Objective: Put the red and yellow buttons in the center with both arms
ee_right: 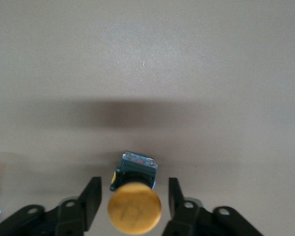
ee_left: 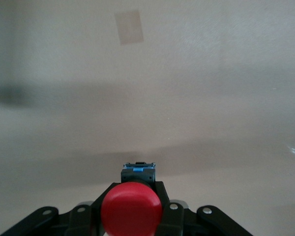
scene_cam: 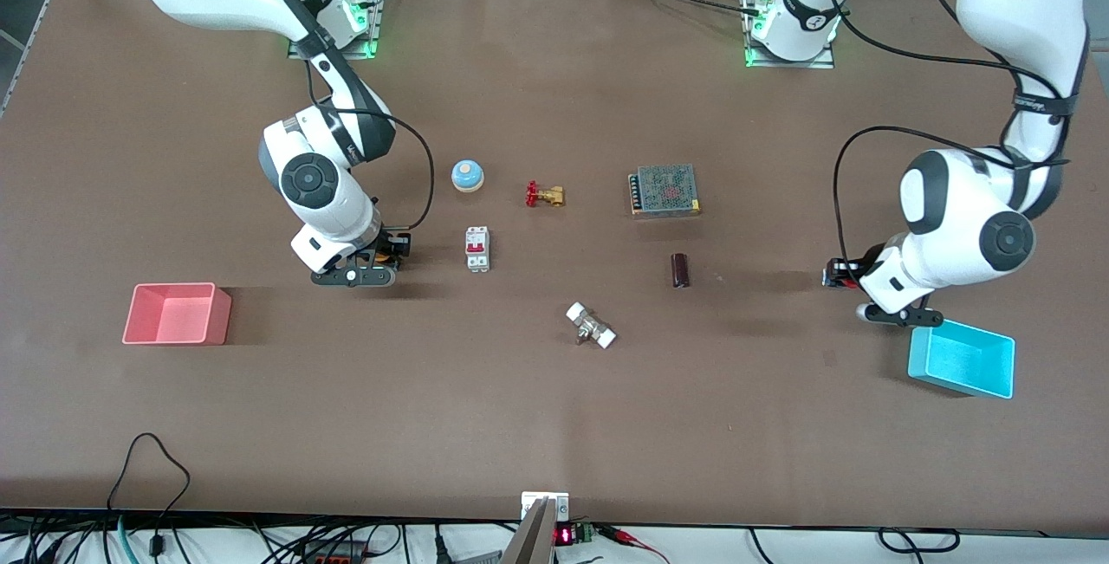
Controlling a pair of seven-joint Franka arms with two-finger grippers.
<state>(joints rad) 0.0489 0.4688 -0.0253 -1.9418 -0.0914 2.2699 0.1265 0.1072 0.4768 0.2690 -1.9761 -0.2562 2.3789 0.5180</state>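
While the left gripper [ee_left: 132, 216] clamps the red button [ee_left: 131, 209], the right gripper's [ee_right: 132, 201] jaws straddle the yellow button [ee_right: 134, 206], released.

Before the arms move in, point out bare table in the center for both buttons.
Bare tabletop lies nearer the camera than the white-capped fitting. A smaller gap sits between breaker and dark cylinder. Crowded around the brass valve.

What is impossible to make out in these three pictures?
- Red button: in the front view the left hand, beside the blue box, hides nearly all of it; in the left wrist view its cap covers most of its body.
- Yellow button: in the front view the right hand, near the pink box, leaves only a speck showing.
- Lettering on the switch: too small in the front view.
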